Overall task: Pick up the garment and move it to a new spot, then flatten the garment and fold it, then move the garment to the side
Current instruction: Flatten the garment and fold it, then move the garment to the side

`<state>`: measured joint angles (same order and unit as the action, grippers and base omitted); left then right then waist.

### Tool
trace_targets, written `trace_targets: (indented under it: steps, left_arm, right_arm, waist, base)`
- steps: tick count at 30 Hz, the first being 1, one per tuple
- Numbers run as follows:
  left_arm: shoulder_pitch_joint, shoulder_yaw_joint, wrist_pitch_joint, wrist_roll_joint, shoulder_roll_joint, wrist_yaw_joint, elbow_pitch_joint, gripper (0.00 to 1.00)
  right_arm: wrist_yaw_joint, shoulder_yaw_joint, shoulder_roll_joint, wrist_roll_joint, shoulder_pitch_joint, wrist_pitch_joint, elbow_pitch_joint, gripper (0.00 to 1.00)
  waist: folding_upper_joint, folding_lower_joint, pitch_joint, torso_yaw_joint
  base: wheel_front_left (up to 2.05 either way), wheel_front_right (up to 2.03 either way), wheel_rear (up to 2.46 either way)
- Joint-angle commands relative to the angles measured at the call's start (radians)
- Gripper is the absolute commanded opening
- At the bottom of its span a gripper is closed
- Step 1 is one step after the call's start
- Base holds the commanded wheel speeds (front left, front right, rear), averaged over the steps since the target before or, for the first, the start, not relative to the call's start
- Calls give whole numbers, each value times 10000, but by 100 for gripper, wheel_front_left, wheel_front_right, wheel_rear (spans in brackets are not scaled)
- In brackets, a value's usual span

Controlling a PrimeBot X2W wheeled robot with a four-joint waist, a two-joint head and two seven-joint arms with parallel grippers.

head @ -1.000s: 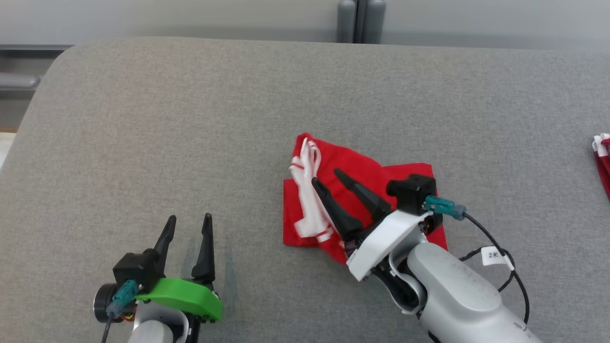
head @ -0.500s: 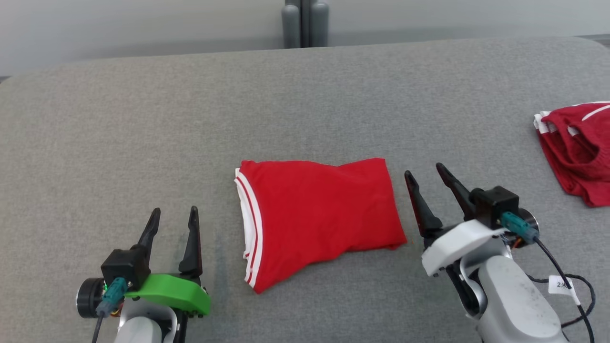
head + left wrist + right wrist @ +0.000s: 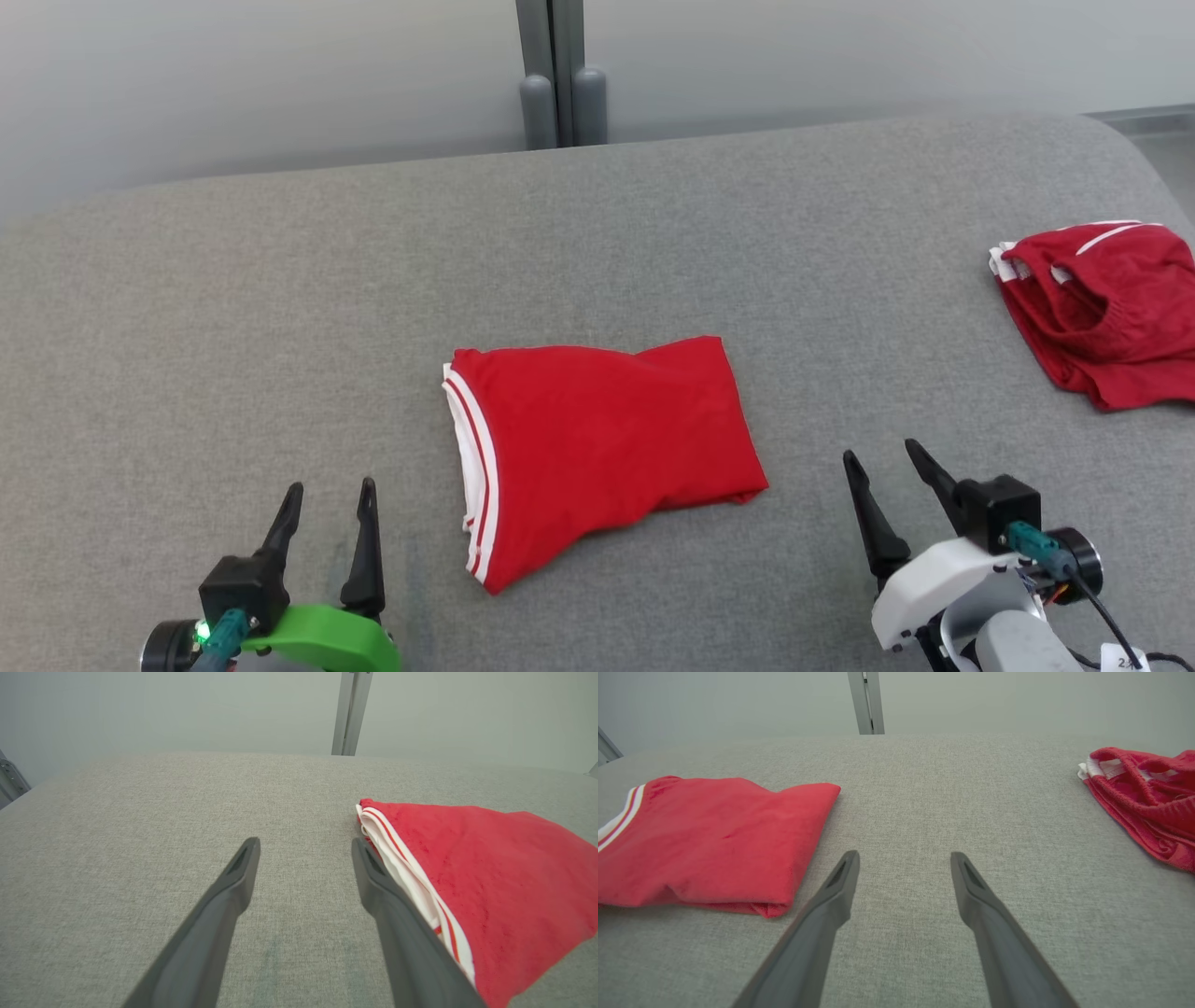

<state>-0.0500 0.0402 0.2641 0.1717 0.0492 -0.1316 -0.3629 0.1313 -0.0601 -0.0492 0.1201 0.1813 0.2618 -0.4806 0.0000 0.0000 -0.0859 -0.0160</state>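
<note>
Garment of bright red cloth, folded into a rough rectangle with white stripes along its left edge, lies flat on the grey fabric surface. In your head view it is near the middle, between the two grippers and a little farther from the robot than they are. Nothing holds it.

Your left gripper is at the lower left. Its two dark fingers are spread wide with only grey surface between them, and it grips nothing. In the left wrist view, the left gripper has its right finger in front of the striped edge of the garment. The head view shows a gap between them. The frame edge cuts off the far right part of the cloth there.

Your right gripper, at the lower right, is also wide open and empty, clear of the garment's right edge. In the right wrist view this gripper points at bare surface, and the garment lies to its left, cut off at the frame's left edge.

You cannot count the folded layers.

A darker red crumpled garment with white trim lies well apart, near the right end of the surface. Its right side is cut off in the head view and also in the right wrist view.

A grey vertical post stands behind the surface, and its top is out of frame. Both arms are cut by the bottom edge.
</note>
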Motion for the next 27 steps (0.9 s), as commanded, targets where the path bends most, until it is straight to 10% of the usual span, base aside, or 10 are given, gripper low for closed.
trace_targets:
  steps: [1,17,27]
  left_arm:
    - [220,-18,-3,-43,42,27,-30,100]
    - [-135,408,-4,241,40,27,205,100]
    - [-779,1183,-4,498,41,27,79,100]
  right_arm:
    - [-13,27,-35,-72,-231,39,-56,100]
    - [-13,-636,-37,120,1001,41,-440,100]
    - [-13,-1890,-48,300,2881,37,-2921,100]
  waist:
    - [0,0,215,-66]
    - [0,0,-462,-549]
    - [0,0,-1158,-1421]
  base:
    - [0,0,0]
    - [0,0,0]
    - [0,0,0]
